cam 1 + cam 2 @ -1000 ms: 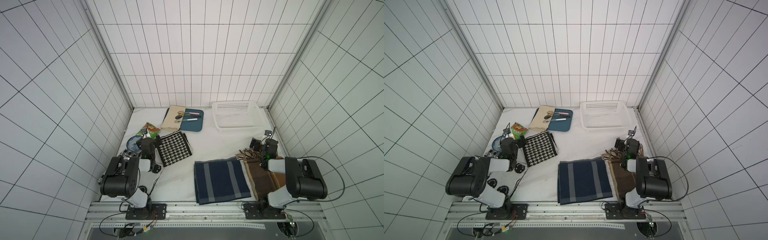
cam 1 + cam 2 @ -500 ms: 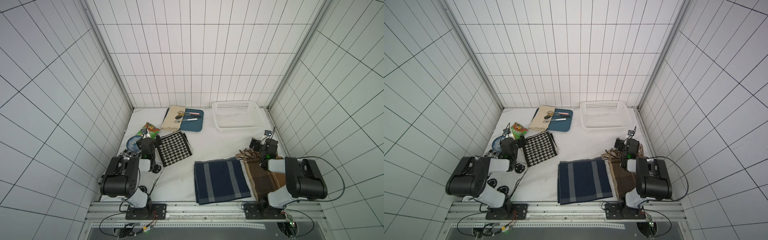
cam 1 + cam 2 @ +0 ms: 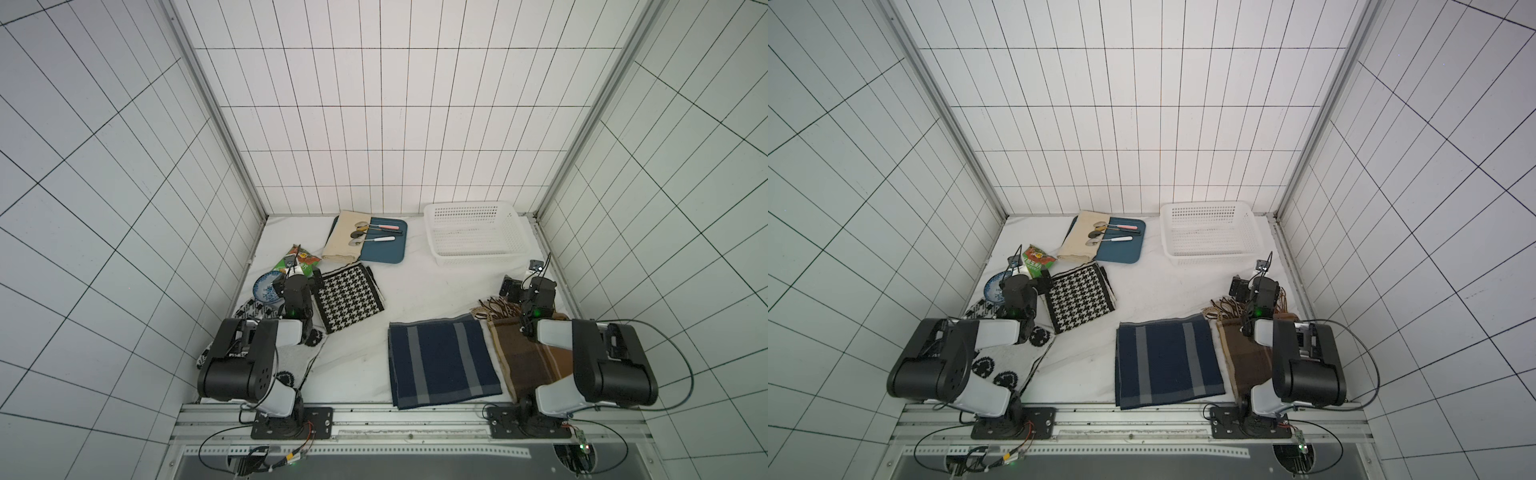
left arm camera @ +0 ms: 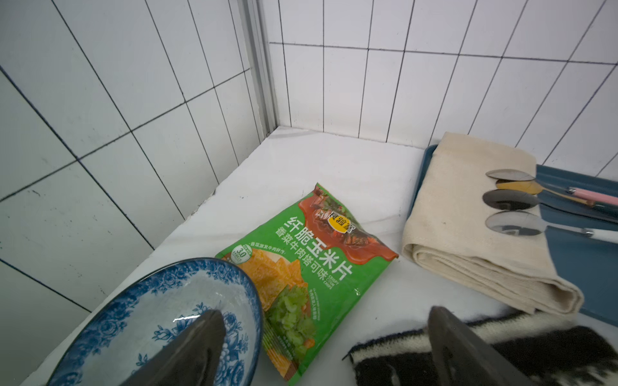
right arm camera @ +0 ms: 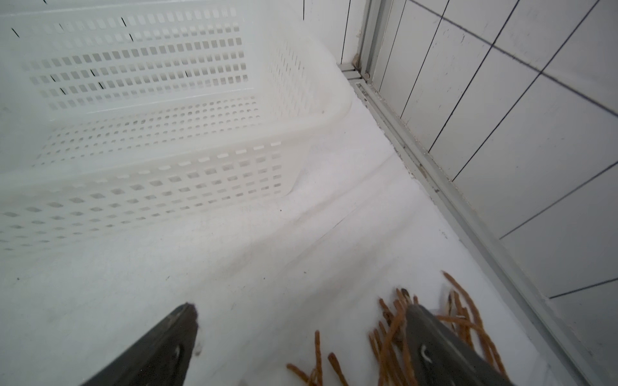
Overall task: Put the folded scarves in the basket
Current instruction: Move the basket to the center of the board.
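Note:
The white perforated basket (image 3: 482, 259) (image 3: 1214, 257) (image 5: 150, 187) stands at the back right with nothing in it. A folded navy scarf with grey stripes (image 3: 442, 361) (image 3: 1167, 361) lies at the front centre. A folded houndstooth scarf (image 3: 347, 299) (image 3: 1079, 298) lies to the left. A brown fringed scarf (image 3: 523, 357) (image 3: 1241, 357) runs under my right arm. My right gripper (image 3: 528, 286) (image 5: 301, 309) is open in front of the basket, one finger over the brown fringe (image 5: 391, 327). My left gripper (image 3: 297, 280) (image 4: 324, 314) is open between the bowl and the houndstooth scarf's edge.
A dark-blue tray (image 3: 386, 253) at the back carries a cream cloth (image 4: 468, 217) and several spoons. A green snack packet (image 4: 311, 254) and a blue-patterned bowl (image 4: 150, 310) sit by the left wall. A white scarf with black motifs (image 3: 291, 361) lies under my left arm.

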